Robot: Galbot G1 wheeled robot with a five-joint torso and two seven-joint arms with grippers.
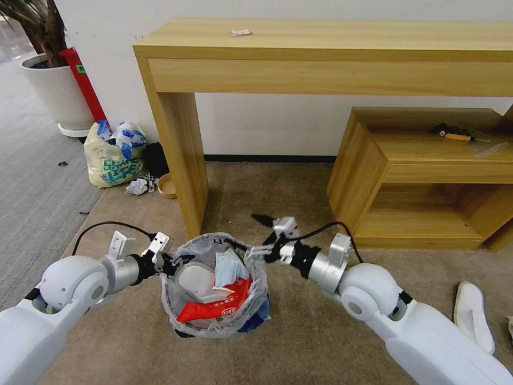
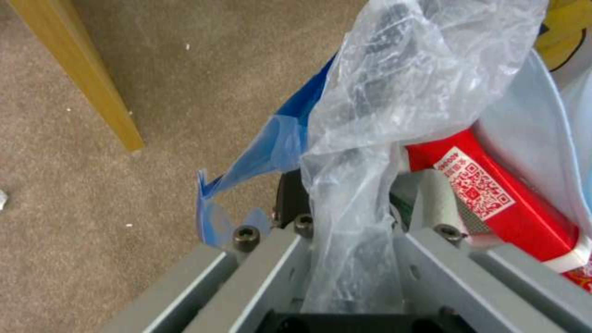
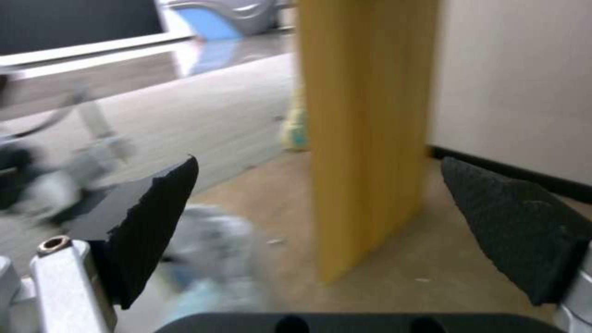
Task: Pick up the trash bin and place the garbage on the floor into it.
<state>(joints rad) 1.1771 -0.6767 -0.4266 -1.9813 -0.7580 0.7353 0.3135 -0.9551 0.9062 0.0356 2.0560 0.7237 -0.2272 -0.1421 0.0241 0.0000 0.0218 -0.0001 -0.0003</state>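
1. Gripping the rim of the small round black-and-blue trash bin (image 1: 214, 289) w/ clear crinkly liner: left gripper (image 1: 173, 263), clenched on it, bin body mostly hidden by the bag.
2. Right gripper (image 1: 265, 235) just beside the opposite rim, fingers spread, nothing held.
3. Red wrapper (image 1: 216, 306) inside bin.
4. White slipper (image 1: 474, 315) on beige carpet floor (image 1: 299, 342), partly cut off by right arm.

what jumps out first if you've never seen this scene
The bin sits front and centre on the carpet, stuffed with a red wrapper and white litter, its clear bag bulging. The left claw is clamped on the bag's rim beside the desk leg, while the right claw hangs open above the far rim. A white slipper lies on the carpet at far right.
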